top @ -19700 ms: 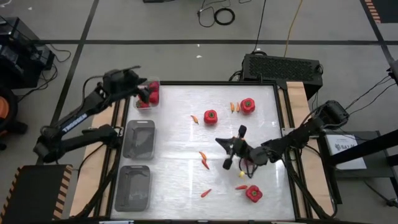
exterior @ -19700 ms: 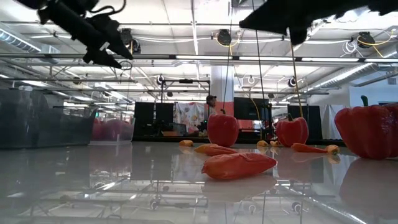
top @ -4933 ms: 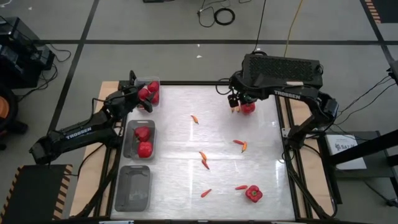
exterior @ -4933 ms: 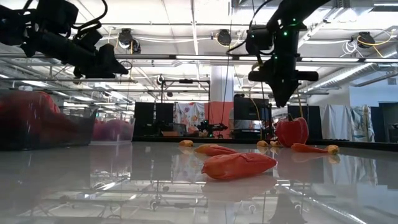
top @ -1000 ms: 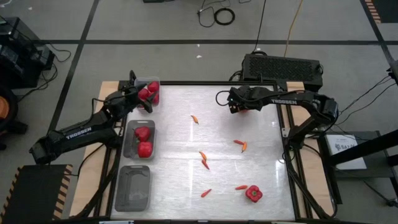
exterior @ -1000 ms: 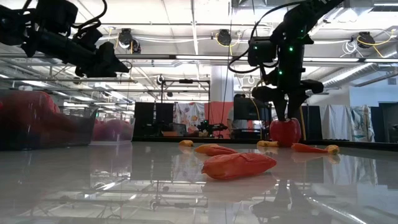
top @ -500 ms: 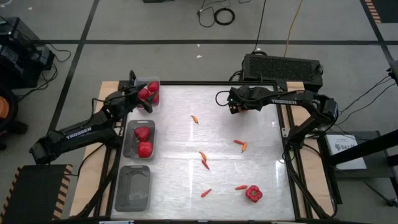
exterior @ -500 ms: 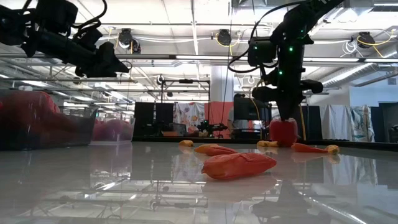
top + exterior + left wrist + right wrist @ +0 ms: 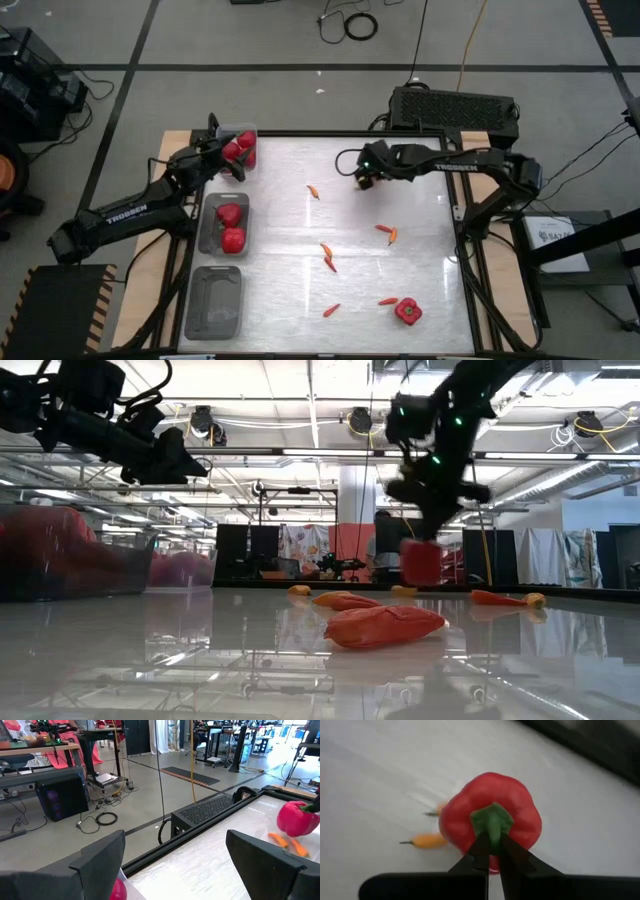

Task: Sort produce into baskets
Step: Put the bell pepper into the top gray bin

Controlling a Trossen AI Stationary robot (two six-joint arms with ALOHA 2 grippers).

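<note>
My right gripper is shut on a red bell pepper and hangs over the table's far middle. In the low view the pepper hangs just above the tabletop. Two orange chili peppers lie on the table under it. My left gripper stands open above the small clear basket, which holds red bell peppers, and touches nothing. The middle grey basket holds two bell peppers. A second grey basket sits nearer the front. My right gripper pinches the pepper's green stem between its two fingertips. The fingers come from above, slanting down. The pepper hangs below them, stem up, lifted clear of the table.
Several chili peppers lie scattered over the table's middle and right. Another bell pepper rests near the front right beside a chili. A black box stands beyond the far edge.
My right gripper has risen and moved toward the table's left edge, rolling a little. The bell pepper stood on the table a second ago. It now hangs clear and has travelled left with the gripper. The chilies beside it stayed on the table.
</note>
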